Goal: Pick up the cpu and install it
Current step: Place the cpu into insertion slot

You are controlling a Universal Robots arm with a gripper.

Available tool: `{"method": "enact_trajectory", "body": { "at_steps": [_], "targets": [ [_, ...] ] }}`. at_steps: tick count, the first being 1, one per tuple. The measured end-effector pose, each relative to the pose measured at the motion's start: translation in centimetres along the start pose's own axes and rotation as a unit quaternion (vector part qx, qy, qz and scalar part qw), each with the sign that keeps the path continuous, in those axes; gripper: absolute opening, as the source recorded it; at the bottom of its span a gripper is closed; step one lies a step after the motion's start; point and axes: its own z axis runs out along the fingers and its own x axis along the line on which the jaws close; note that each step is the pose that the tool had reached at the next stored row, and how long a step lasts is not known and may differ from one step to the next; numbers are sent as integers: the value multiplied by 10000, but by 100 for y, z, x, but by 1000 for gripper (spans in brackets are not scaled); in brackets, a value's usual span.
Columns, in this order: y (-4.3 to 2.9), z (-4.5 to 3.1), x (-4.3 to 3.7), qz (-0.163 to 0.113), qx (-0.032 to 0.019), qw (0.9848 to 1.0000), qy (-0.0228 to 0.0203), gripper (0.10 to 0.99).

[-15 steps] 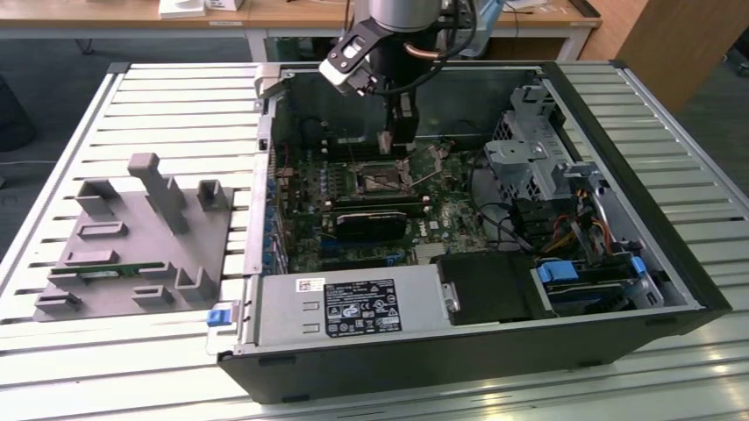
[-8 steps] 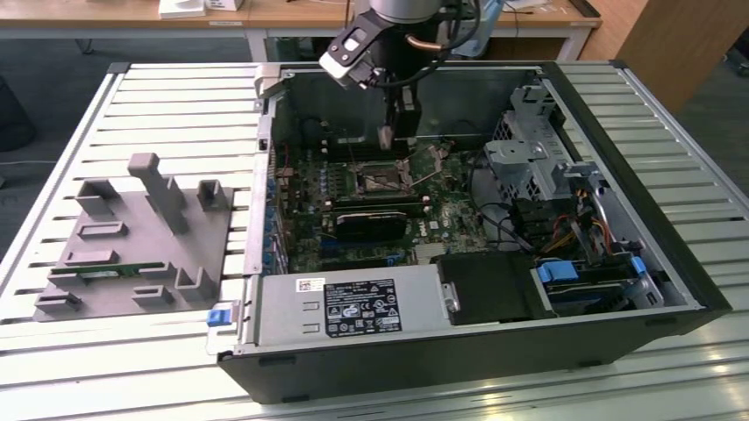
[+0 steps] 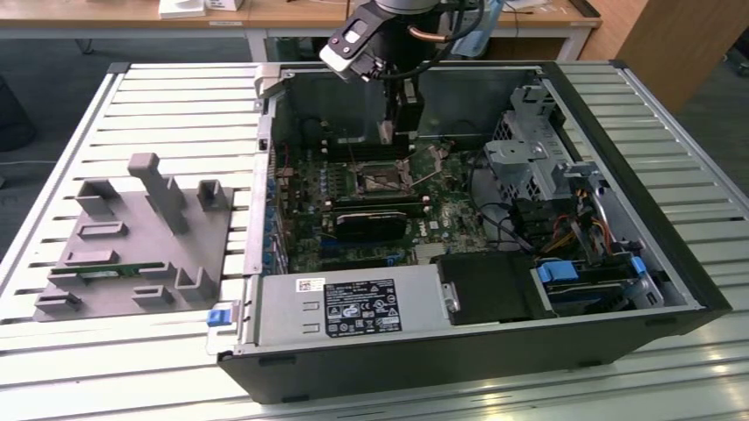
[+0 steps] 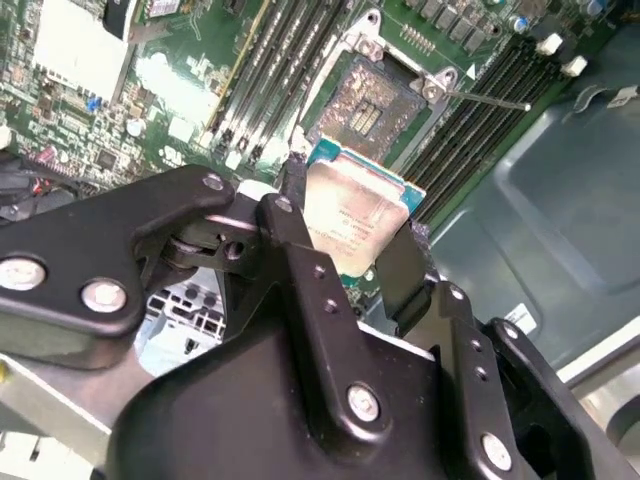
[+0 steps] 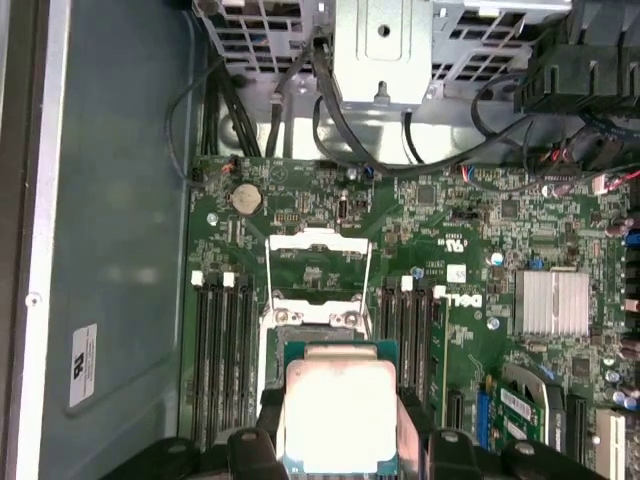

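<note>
My gripper (image 4: 350, 232) is shut on the cpu (image 4: 352, 200), a flat square chip with a silver metal top and a green edge, held by two opposite sides between the black fingers (image 4: 405, 262). It hangs slightly tilted over the motherboard, just beside the open dark socket (image 4: 372, 98). In the first wrist view the cpu (image 5: 340, 405) sits in the gripper (image 5: 342, 430), near the socket (image 5: 316, 312), whose metal frame stands lifted. In the exterior view the gripper (image 3: 395, 140) reaches down into the open computer case (image 3: 690, 289) above the socket (image 3: 381, 178).
Memory slots (image 5: 222, 350) flank the socket on both sides. A metal drive cage (image 3: 532, 153) and bundled cables (image 3: 527, 232) fill the case at the exterior view's right. The power supply (image 3: 351, 303) lies near the front. A grey tray (image 3: 129, 232) with a green memory stick (image 3: 111, 270) sits outside the case.
</note>
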Motion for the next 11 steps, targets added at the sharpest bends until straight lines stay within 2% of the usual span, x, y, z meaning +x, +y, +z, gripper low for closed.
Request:
{"method": "enact_trajectory", "body": {
  "at_steps": [11],
  "targets": [
    [0,0,0,0,1,10000,-1,529]
  ]
}}
